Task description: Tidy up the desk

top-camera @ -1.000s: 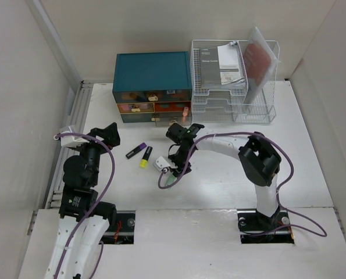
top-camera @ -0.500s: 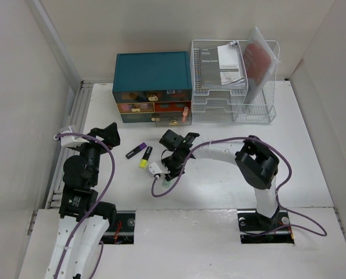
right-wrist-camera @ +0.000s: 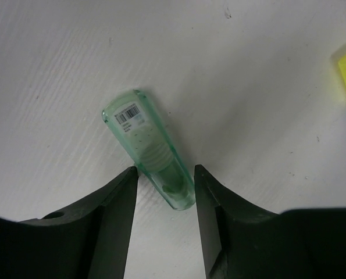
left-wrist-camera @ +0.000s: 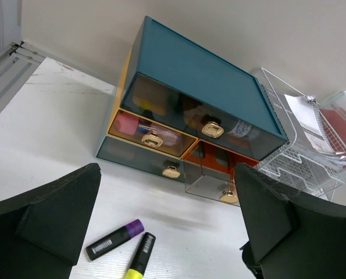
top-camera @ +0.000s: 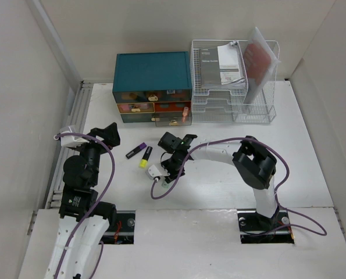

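Note:
On the white desk [top-camera: 312,145] lies a translucent green capped marker [right-wrist-camera: 149,154]. My right gripper [right-wrist-camera: 166,174] is low over it and open, fingers either side of its near end; the left finger touches the marker's edge and a small gap shows at the right one. From above, the right gripper [top-camera: 168,173] covers most of the marker. A purple highlighter [top-camera: 136,150] and a yellow highlighter [top-camera: 145,157] lie side by side just to its left. My left gripper [top-camera: 110,132] hangs wide open with nothing in it, looking over both highlighters.
A teal drawer chest [top-camera: 152,87] stands at the back, its lower right drawer [left-wrist-camera: 219,186] pulled out a little. Beside it on the right is a white wire rack [top-camera: 234,81] holding papers. Pale walls close in both sides.
My right gripper has come down a little over the green marker. The left arm and both highlighters have stayed put.

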Controlling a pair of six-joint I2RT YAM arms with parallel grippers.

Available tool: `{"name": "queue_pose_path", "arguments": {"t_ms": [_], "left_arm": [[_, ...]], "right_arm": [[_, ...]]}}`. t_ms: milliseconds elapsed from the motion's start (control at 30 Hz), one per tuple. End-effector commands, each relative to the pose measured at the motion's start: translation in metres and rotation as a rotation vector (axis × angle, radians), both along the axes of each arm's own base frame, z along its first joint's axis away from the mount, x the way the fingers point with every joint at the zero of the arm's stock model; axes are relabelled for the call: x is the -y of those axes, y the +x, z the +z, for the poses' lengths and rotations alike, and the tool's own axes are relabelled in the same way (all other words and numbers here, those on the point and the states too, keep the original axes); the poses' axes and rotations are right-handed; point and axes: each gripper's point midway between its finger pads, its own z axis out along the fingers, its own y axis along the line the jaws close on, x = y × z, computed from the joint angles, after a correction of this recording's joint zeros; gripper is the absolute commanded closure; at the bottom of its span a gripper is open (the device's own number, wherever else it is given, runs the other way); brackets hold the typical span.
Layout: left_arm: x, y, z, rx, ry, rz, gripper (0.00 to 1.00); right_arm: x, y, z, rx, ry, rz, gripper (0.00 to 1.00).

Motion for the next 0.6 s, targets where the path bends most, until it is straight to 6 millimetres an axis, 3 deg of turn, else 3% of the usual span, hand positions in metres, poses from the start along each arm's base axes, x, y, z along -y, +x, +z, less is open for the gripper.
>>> {"name": "queue_pose_path", "arguments": {"t_ms": [0, 100, 133, 267, 433, 567], "left_arm": [[0.001, 0.0, 0.012, 0.048, 0.007, -0.008, 0.02], [0.001, 0.0, 0.012, 0.048, 0.007, -0.008, 0.02], [0.001, 0.0, 0.012, 0.048, 0.007, -0.008, 0.02], [0.001, 0.0, 0.012, 0.048, 0.007, -0.008, 0.02], [0.001, 0.0, 0.012, 0.048, 0.007, -0.008, 0.02], [0.001, 0.0, 0.012, 0.048, 0.007, -0.008, 0.02]], "right_arm": [[0.0, -0.006, -0.01, -0.019, -0.029, 0.025, 0.52], [0.001, -0.006, -0.015, -0.017, -0.043, 0.023, 0.59], [0.001, -0.006, -0.015, -0.017, -0.043, 0.023, 0.69], [-0.007, -0.001, -0.004, -0.002, -0.004, -0.009, 0.87], [-0.041, 0.028, 0.043, 0.071, 0.173, -0.218, 0.96], [-0.055, 0.062, 0.102, 0.111, 0.359, -0.417, 0.99]]}}
